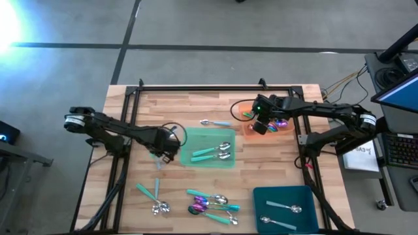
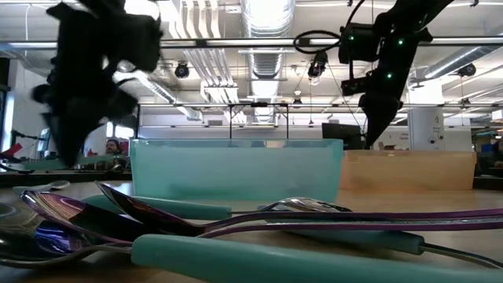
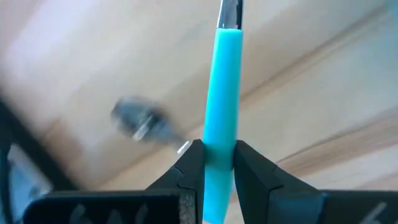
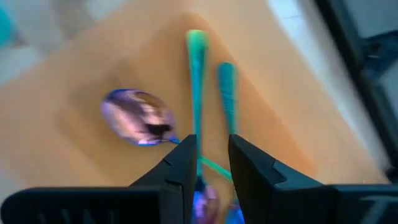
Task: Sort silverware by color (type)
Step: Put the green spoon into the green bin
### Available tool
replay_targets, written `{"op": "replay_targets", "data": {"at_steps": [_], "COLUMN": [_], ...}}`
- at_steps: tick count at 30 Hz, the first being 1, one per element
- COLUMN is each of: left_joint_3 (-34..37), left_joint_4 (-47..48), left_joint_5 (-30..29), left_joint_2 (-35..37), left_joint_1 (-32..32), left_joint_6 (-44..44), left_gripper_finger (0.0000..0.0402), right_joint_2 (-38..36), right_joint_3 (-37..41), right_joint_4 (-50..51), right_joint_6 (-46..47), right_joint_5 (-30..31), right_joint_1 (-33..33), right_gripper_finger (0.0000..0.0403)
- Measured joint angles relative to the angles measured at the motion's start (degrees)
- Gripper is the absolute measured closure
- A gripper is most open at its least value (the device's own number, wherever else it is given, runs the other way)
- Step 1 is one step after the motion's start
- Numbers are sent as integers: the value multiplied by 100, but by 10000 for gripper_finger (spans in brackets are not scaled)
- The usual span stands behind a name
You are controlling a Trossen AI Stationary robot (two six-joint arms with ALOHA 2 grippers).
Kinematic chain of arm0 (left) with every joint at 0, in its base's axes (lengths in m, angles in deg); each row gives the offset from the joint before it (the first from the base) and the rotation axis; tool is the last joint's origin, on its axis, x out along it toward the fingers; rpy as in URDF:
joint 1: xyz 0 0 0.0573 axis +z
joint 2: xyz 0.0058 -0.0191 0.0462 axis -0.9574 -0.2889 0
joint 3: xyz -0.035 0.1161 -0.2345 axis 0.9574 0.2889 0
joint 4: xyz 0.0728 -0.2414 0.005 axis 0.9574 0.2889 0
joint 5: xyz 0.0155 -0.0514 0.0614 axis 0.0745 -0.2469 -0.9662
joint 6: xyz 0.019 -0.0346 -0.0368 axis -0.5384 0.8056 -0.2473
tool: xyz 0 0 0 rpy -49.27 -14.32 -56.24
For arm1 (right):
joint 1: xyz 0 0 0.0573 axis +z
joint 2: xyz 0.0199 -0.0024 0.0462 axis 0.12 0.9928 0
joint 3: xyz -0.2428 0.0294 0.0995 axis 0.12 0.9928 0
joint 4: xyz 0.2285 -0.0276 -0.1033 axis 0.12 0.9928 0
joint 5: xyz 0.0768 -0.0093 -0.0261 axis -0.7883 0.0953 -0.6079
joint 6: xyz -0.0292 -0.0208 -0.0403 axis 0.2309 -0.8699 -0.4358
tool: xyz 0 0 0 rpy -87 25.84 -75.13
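Note:
My left gripper is at the green tray's left edge, shut on a teal-handled utensil whose silver neck runs out of the picture. In the low view it is a dark blur. My right gripper hangs open over the orange tray. Below its fingers a purple-headed spoon and two teal handles lie flat in that tray. Teal-handled silver pieces lie in the green tray. My left gripper pinches the utensil's teal handle between its two fingers, in the part nearer the handle's free end. The fingers point down and lie across the handle. The utensil is clear of the wood below it.
Several purple and silver pieces lie loose near the table's near edge, two more to their left. A silver spoon lies beyond the green tray. The dark teal tray at the near right holds two silver spoons.

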Motion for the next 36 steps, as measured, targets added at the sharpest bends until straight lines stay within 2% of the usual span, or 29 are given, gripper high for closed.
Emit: {"op": "replay_targets", "data": {"at_steps": [7,13,20,24,31,36], "left_joint_3": [-1017,-1092,-930,-928,-920,-919], "left_joint_4": [-986,-2688,-4677,-5692,-6549,-6855], "left_joint_5": [-887,-1099,-1787,-1853,-2035,-1988], "left_joint_2": [4,4,4,4,-38,-254], "left_joint_1": [-9,-7,-7,-2,-3,0], "left_joint_6": [-1077,-2201,-3380,-4060,-4497,-4661], "left_gripper_finger": [359,359,359,359,359,359], "right_joint_2": [-87,-105,-96,-94,-90,-90], "right_joint_3": [0,0,0,0,2,6], "right_joint_4": [-509,-1988,-3755,-4326,-4891,-5286], "right_joint_6": [15,74,101,101,94,100], "right_joint_5": [-1516,-2523,-2657,-2676,-2690,-2689], "right_joint_1": [31,262,695,894,1151,1255], "right_gripper_finger": [315,323,316,301,260,248]}}
